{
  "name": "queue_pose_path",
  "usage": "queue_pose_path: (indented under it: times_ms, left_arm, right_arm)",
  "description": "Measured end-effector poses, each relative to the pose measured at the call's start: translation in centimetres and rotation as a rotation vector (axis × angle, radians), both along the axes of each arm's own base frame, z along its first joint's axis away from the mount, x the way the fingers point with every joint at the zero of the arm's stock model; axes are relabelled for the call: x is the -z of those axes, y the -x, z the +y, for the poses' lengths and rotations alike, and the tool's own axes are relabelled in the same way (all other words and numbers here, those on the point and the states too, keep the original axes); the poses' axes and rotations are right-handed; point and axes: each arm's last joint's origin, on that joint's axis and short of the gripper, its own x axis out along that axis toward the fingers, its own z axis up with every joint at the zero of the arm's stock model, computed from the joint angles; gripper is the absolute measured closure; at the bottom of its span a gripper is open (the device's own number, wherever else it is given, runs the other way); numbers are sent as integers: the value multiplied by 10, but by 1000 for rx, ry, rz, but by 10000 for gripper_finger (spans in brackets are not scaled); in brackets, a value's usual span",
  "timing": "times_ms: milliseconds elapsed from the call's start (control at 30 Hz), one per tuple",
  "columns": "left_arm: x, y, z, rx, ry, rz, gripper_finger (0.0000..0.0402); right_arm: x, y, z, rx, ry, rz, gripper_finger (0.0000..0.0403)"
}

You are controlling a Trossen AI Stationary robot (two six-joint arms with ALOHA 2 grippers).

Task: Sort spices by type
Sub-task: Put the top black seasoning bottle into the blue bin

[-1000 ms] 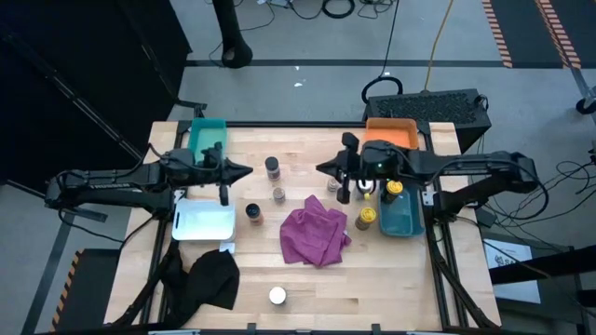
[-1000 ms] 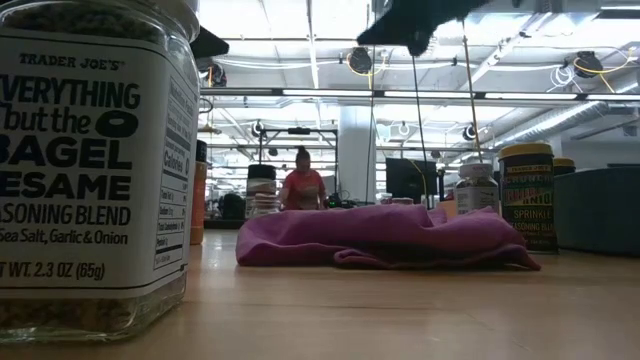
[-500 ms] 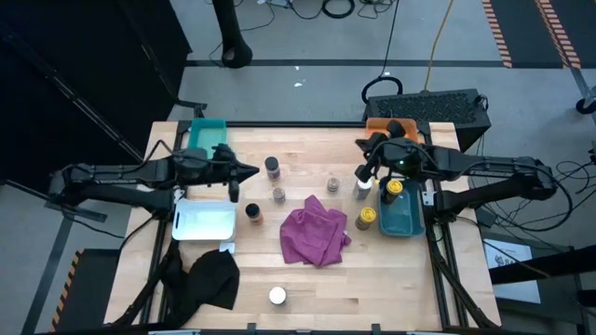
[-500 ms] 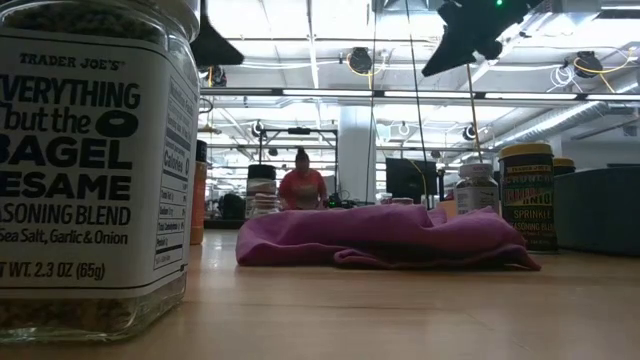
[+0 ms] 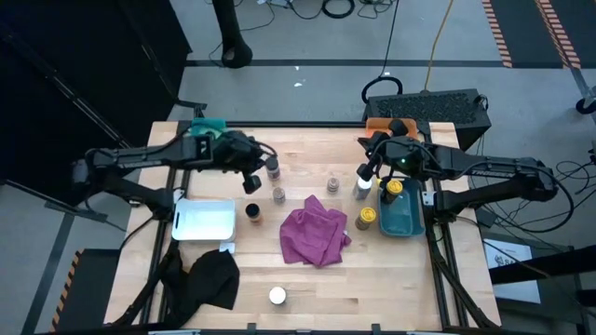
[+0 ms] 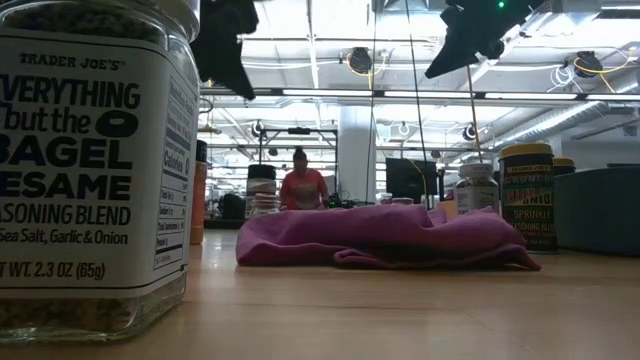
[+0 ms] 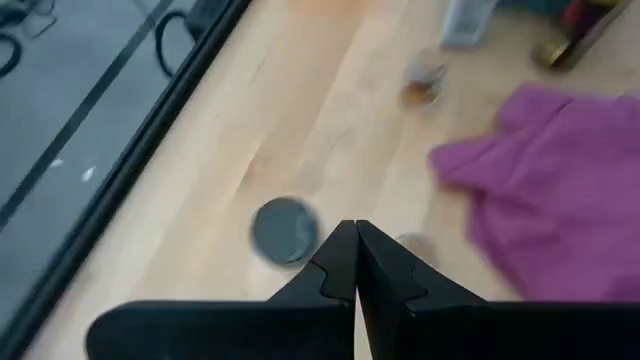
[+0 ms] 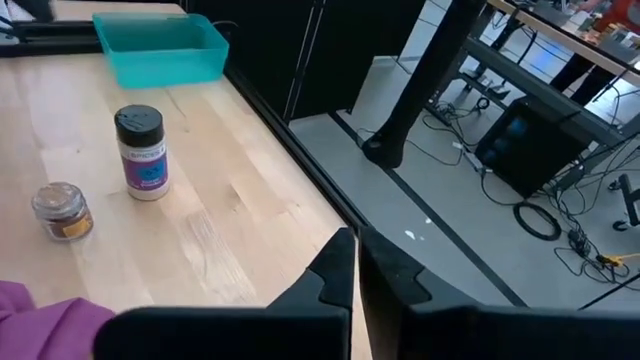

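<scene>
My left claw (image 5: 252, 179) is clenched, empty, well above the desk, near the black-lidded jar (image 5: 272, 167). Right claw (image 5: 365, 173) clenched near the blue tray (image 5: 402, 223). Descending closed could topple that jar.

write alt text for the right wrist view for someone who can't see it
The right gripper, shut and empty, points past the table edge toward the floor. On the wooden table stand a black-lidded spice jar, a small brown jar and a teal tray; a magenta cloth corner shows.
</scene>
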Motion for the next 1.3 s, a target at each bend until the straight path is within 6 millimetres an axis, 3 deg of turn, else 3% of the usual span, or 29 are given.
queue_pose_path:
  times_ms: [233,600,733,1033,1300]
  left_arm:
    - [10,-5,26,52,58,77,333]
    - [25,-13,54,-8,51,95,137]
    - [37,-23,61,5,38,114,91]
    - [62,-34,70,22,56,202,70]
    - [71,-35,69,109,81,217,70]
  right_arm:
    - [1,1,0,10,-23,-5,403]
    - [4,2,1,28,-56,5,403]
    - [5,3,1,29,-57,13,403]
    - [6,3,1,29,-59,24,403]
    - [6,3,1,32,-64,22,403]
